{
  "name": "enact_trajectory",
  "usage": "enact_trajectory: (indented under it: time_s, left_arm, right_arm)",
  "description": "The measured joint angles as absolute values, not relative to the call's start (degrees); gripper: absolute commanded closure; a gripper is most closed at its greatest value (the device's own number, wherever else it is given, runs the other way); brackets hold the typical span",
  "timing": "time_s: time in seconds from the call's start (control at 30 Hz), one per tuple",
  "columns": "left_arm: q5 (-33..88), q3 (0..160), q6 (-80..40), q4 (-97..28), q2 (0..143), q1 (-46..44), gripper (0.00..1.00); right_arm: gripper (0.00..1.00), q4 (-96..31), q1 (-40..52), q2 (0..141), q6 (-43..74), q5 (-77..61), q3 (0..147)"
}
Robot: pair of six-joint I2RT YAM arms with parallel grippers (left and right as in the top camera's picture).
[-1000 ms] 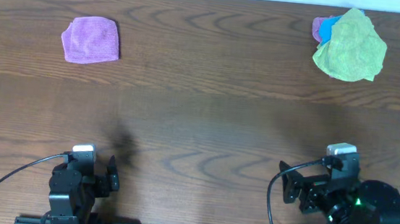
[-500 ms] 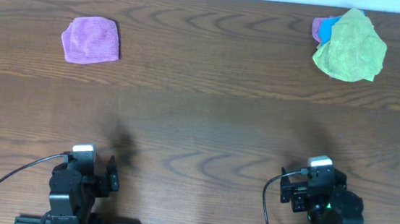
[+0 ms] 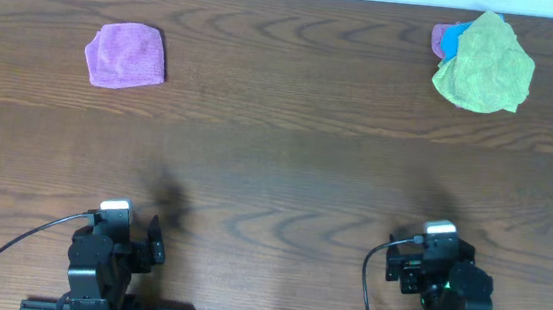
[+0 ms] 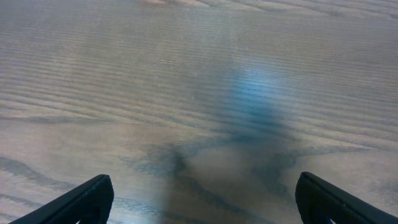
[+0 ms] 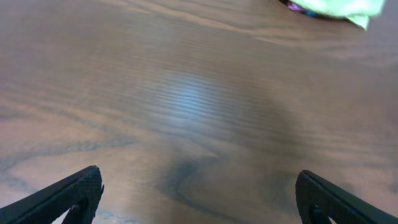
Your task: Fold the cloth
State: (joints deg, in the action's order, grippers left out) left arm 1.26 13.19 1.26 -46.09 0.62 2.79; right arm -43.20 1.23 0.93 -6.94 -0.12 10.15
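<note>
The purple cloth (image 3: 126,56) lies as a small, roughly square bundle at the far left of the wooden table, with no tag visible. My left gripper (image 3: 115,223) rests at the near edge, far from the cloth, open and empty; its wrist view shows only bare wood between the fingertips (image 4: 202,186). My right gripper (image 3: 436,247) is at the near right edge, open and empty over bare wood (image 5: 198,180).
A crumpled yellow-green cloth (image 3: 485,63) lies at the far right on top of a blue cloth (image 3: 455,35), with a purple scrap (image 3: 438,41) showing at the pile's left. The yellow-green cloth's edge shows at the top of the right wrist view (image 5: 339,7).
The right arm has drawn back and shifted left toward the near edge. The left arm and the cloths have not moved.
</note>
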Motion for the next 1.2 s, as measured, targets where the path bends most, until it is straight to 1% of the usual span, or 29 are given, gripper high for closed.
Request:
enact_trajectory:
  time_s: [0.1, 0.2, 1.2]
  left_arm:
    - [1.3, 13.2, 1.3, -46.1, 0.6, 2.8, 0.05]
    - [1.3, 13.2, 1.3, -46.1, 0.6, 2.8, 0.05]
    - [1.3, 13.2, 1.3, -46.1, 0.6, 2.8, 0.05]
  right_arm:
    - [0.01, -43.2, 1.2, 0.9, -2.5, 2.2, 10.2]
    - [0.01, -43.2, 1.2, 0.9, -0.8, 3.9, 10.2]
    - [0.01, -43.0, 1.2, 0.9, -0.8, 5.0, 10.2]
